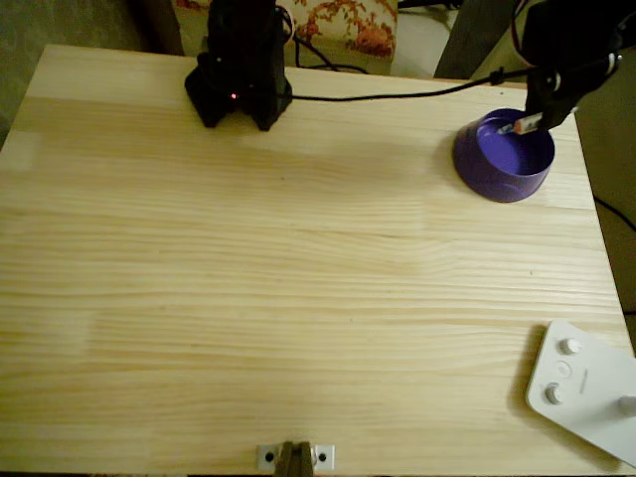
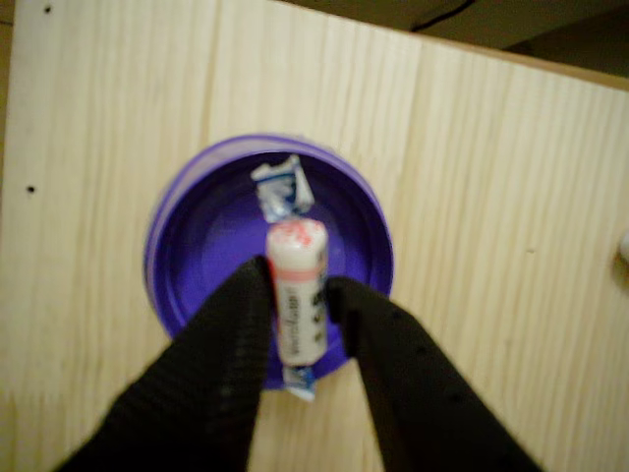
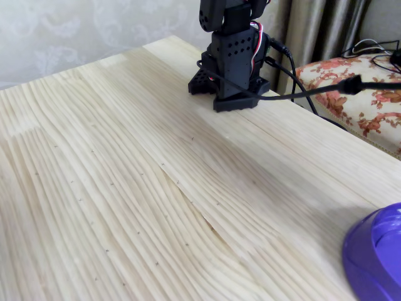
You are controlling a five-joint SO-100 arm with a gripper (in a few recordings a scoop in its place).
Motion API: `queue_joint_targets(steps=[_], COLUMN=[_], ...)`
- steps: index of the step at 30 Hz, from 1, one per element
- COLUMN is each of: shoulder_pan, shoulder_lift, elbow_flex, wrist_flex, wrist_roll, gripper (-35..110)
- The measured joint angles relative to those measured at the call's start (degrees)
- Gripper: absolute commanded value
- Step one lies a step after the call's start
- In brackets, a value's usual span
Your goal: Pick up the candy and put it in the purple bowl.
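The candy [image 2: 297, 290] is seen in the wrist view as a small oblong cylinder in a glossy white wrapper, marked with red at its far end and dark print along one side; crinkled blue-white twisted ends stick out at both tips. It is pinched across its middle between the two black, matte fingers [image 2: 221, 364] of the gripper [image 2: 298, 295], whose jaws are drawn in narrow, each pressing a long side of the sweet. The candy is held above the purple bowl [image 2: 206, 236], its far end over the bowl's floor and its near twist over the near rim. The bowl is round, shallow and slope-walled, of smooth purple plastic with a faint sheen.

In the overhead view the candy [image 1: 525, 125] shows as a small pale sliver under the dark gripper [image 1: 542, 109], over the far rim of the bowl [image 1: 492, 164], which stands near the table's upper right corner. The table [image 1: 298, 268] is of pale wood with long straight grain. A flat white device with round knobs [image 1: 586, 393] lies at the lower right corner, well apart from the bowl. The black arm base [image 1: 238, 70] stands at the far edge.
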State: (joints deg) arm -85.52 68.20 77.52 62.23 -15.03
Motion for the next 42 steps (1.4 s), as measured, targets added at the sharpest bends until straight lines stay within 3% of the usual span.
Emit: queue_joint_targets(steps=[13,17,23,35,42], shoulder_pan=[-1.8,-2.0,-1.4,8.7,16.0], shoulder_lift=[-1.8,-1.8,-0.1,22.2,35.0], elbow_flex=[-1.2,-1.2,-1.1,16.4,22.2], wrist_flex=[0.0,0.0,0.0,1.9,9.0], wrist_roll=[0.6,1.8,3.0,-4.0,-6.6], gripper=[20,1,0,0,0])
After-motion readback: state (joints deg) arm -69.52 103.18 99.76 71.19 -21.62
